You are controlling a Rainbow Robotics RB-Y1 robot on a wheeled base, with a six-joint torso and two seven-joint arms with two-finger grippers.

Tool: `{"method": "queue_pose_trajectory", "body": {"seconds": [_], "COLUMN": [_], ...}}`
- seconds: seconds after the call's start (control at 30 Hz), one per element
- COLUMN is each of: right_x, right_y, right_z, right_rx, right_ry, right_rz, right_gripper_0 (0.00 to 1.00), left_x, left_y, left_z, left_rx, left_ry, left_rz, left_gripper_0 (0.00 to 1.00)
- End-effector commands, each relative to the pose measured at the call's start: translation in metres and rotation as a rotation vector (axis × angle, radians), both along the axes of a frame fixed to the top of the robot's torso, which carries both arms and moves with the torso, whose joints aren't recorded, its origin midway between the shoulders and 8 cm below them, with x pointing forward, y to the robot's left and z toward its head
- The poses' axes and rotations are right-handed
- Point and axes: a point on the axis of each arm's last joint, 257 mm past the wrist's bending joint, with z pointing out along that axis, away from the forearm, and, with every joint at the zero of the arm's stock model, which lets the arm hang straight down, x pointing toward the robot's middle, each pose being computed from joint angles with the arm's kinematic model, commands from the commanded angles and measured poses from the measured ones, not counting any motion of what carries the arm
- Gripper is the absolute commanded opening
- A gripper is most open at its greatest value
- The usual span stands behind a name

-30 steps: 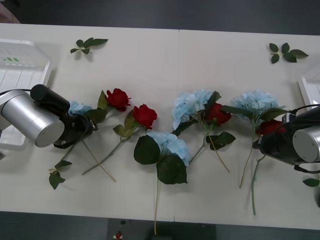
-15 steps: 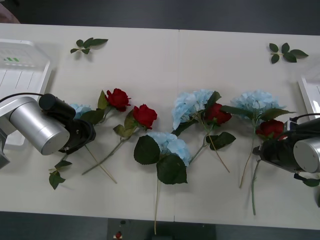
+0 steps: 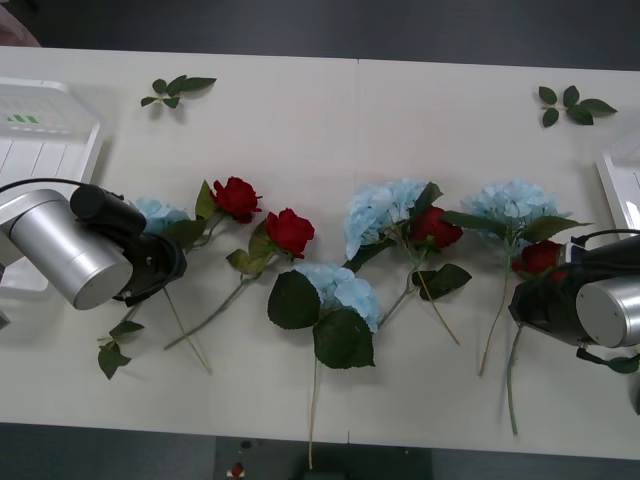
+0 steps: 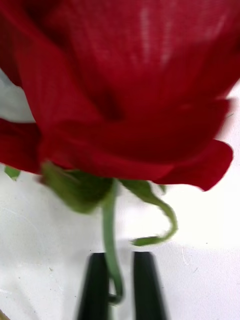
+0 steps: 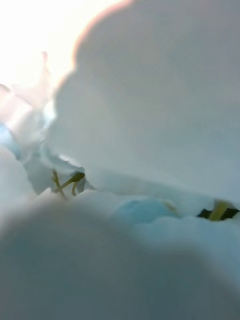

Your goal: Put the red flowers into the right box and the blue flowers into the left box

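As seen from the left edge of the front view across to the right: at upper left, left box [image 3: 48, 135], white and slatted, with a small green mark on its rim, too small to read. Just below it, left gripper [image 3: 156, 264], pressed against the leftmost of the blue flowers [image 3: 160, 213]; cannot tell whether clamped or apart, with the left wrist view close up on pale blue petals. Four blue flowers counted along the table [image 3: 300, 110]: one at mid left, one low at centre, one right of centre, one at mid right. Four red flowers [image 3: 290, 231] counted among them: two left of centre, one against the third blue cluster, and rightmost red rose [image 3: 538, 257] at mid right. Two loose leaf sprigs [image 3: 177, 87] counted, at upper left and upper right. Low at the right edge, right gripper [image 3: 528, 300], black fingers [image 4: 95, 285] still apart on either side of the thin green stem of that rightmost rose, bloom just ahead of them. At the right edge, partly cut off, right box [image 3: 612, 180]. No other writing legible.
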Motion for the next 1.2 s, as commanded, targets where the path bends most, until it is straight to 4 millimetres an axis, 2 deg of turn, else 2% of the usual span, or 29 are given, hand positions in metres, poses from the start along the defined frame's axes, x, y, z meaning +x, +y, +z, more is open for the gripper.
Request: {"method": "queue_pose_trajectory", "body": {"seconds": [0.03,0.13,0.23,0.3,0.33,0.4,0.43,0.53,0.7,0.77,0.87,1.03,1.2], "right_x": [-0.002,0.003,0.011,0.018,0.02,0.025,0.027,0.034,0.046,0.047,0.047,0.052,0.066], "right_y": [-0.004,-0.008,-0.02,-0.033,-0.036,-0.05,-0.055,-0.078,-0.108,-0.127,-0.148,-0.178,-0.213], "right_z": [0.0,0.007,0.026,0.046,0.051,0.071,0.076,0.103,0.145,0.168,0.193,0.225,0.245], "right_rx": [-0.009,-0.012,-0.037,-0.074,-0.08,-0.11,-0.118,-0.152,-0.194,-0.228,-0.241,-0.247,-0.287], "right_ry": [-0.007,-0.03,-0.07,-0.107,-0.116,-0.148,-0.157,-0.199,-0.258,-0.27,-0.266,-0.235,-0.211], "right_rz": [0.014,0.014,0.019,0.028,0.028,0.027,0.024,0.009,0.016,0.022,0.019,0.039,0.063], "right_gripper_0": [0.0,0.0,0.0,0.0,0.0,0.0,0.0,0.0,0.0,0.0,0.0,0.0,0.0], "left_x": [0.017,0.02,0.026,0.033,0.036,0.048,0.051,0.068,0.094,0.108,0.121,0.125,0.123], "left_y": [0.024,0.033,0.047,0.062,0.067,0.087,0.094,0.137,0.193,0.221,0.253,0.293,0.306], "left_z": [0.052,0.075,0.107,0.133,0.139,0.171,0.178,0.214,0.249,0.265,0.269,0.257,0.241], "left_rx": [0.044,0.067,0.103,0.128,0.134,0.17,0.186,0.288,0.422,0.472,0.51,0.586,0.651], "left_ry": [-0.091,-0.131,-0.185,-0.232,-0.244,-0.308,-0.327,-0.413,-0.529,-0.586,-0.628,-0.628,-0.595], "left_rz": [-0.012,-0.027,-0.034,-0.023,-0.018,0.009,0.017,0.073,0.095,0.086,0.06,0.017,-0.041], "left_gripper_0": [0.0,0.0,0.0,0.0,0.0,0.0,0.0,0.0,0.0,0.0,0.0,0.0,0.0]}}
